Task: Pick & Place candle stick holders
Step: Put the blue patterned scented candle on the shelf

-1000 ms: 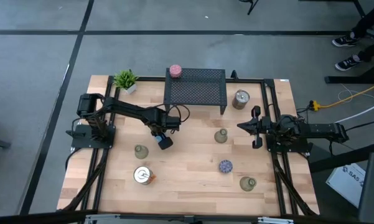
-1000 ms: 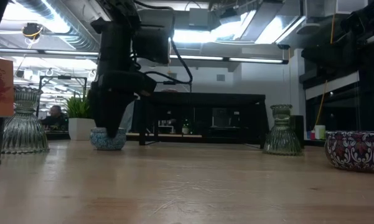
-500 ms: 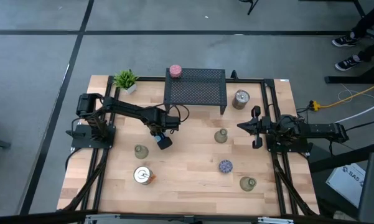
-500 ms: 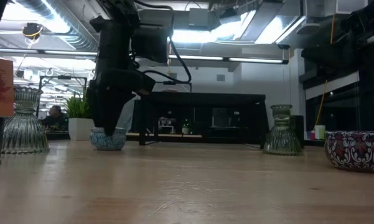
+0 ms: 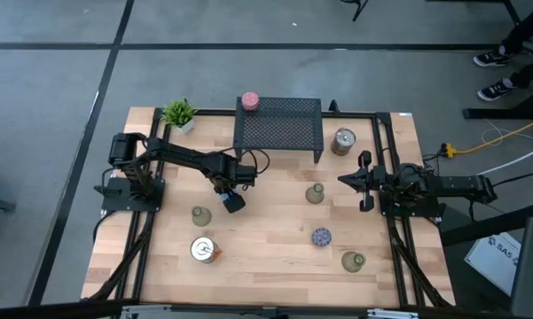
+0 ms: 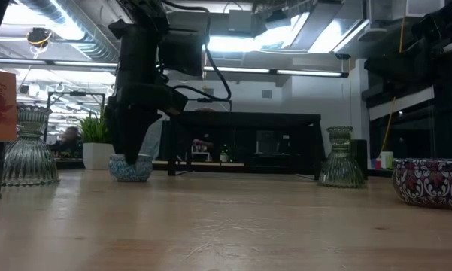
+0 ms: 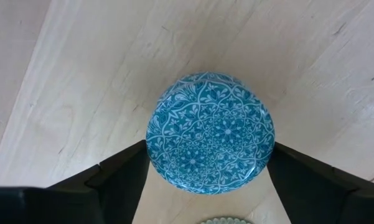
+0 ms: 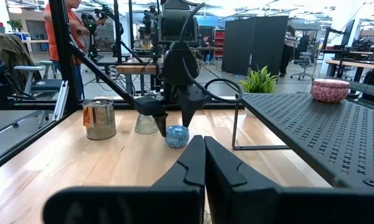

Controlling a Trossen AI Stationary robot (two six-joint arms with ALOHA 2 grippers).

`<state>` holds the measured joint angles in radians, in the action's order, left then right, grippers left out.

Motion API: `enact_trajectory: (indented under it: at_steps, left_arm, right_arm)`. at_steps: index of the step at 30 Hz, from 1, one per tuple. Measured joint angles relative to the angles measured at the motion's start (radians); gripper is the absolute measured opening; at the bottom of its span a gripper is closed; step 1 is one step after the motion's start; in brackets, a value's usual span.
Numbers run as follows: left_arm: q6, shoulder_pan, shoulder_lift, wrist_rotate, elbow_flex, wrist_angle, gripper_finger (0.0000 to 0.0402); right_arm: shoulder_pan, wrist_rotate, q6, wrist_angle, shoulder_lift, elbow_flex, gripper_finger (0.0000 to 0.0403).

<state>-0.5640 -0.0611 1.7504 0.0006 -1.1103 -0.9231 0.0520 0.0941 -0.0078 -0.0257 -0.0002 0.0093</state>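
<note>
From above, we see our left gripper (image 5: 233, 200) over the blue patterned holder (image 5: 235, 203) mid-table. Low down, its fingers straddle the holder. Through our left wrist, both fingers (image 7: 121, 177) flank it, whether touching we cannot tell. Our right gripper (image 8: 203, 163) rests closed.

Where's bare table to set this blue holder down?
Free: the wood between the silver holder and speckled holder, and the rack top right of the pink holder. Crowded: around the left gripper and blue holder.
</note>
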Motion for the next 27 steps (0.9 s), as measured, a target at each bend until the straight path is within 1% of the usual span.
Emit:
enact_trajectory:
  at_steps: [6, 18, 27]
  left_arm:
    - [0.0, 0.0, 0.0, 0.0, 0.0, 0.0, 0.03]
    - [0.001, 0.0, -0.001, 0.012, -0.001, -0.008, 0.0297]
    - [0.001, 0.0, -0.002, 0.02, -0.095, -0.146, 0.0297]
  right_arm:
    - [0.0, 0.0, 0.0, 0.0, 0.0, 0.0, 0.0]
    - [0.0, 0.0, 0.0, 0.0, 0.0, 0.0, 0.0]
    - [0.0, 0.0, 0.0, 0.0, 0.0, 0.0, 0.0]
